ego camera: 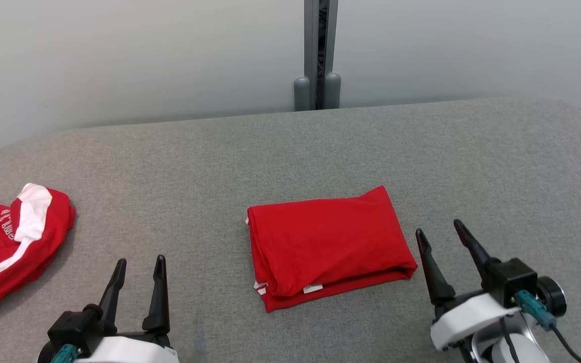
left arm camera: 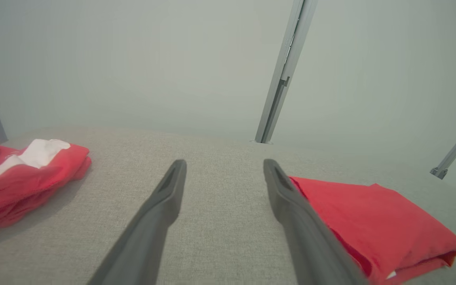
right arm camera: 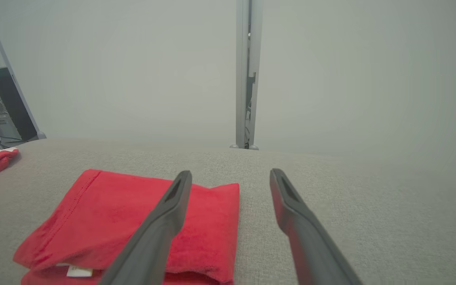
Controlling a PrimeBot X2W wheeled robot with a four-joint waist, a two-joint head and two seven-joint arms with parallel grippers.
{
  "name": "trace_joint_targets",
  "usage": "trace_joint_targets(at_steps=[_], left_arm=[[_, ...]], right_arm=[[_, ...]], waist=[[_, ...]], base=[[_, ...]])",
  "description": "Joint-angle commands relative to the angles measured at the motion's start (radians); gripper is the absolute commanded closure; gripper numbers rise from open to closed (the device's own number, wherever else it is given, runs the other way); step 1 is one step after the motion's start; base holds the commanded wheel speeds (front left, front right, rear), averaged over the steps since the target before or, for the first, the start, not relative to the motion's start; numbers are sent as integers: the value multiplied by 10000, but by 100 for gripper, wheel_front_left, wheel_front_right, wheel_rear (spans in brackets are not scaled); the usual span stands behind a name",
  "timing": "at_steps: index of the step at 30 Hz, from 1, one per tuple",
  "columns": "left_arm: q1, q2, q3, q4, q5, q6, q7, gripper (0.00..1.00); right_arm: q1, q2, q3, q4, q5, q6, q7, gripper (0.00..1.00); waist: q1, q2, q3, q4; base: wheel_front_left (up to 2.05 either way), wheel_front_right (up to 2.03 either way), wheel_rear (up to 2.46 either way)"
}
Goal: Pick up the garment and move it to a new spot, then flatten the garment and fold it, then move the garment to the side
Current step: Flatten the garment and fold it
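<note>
garment (ego camera: 328, 244): seen folded, red, flat | table (ego camera: 472, 161): open room seen rightward | left gripper (ego camera: 140, 259), right gripper (ego camera: 438, 227): spread, nothing grasped

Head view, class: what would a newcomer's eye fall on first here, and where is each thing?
The folded red garment leaps out, lying as a neat rectangle at the middle of the grey padded table. Next comes the crumpled red-and-white garment at the table's left edge. Near the bottom, the left pincer and the right pincer flank the folded one, both open and holding nothing.
</note>
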Motion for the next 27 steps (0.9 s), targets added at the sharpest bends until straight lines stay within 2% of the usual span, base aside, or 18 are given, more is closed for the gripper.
trace_joint_targets(at_steps=[1,7,27], left_arm=[[85,38,28,-17,-16,48,-35,0],[374,35,-89,-97,-10,151,-35,0],[486,38,-313,-90,-186,333,-35,0]], right_arm=[[262,-34,-18,-180,58,0,-19,0],[916,9,-246,-779,218,0,-18,0],[1363,73,-74,-823,454,2,-18,0]], waist=[[0,0,-82,32],[0,0,-213,110],[0,0,-483,255]], base=[[0,0,0],[0,0,0],[0,0,0]])
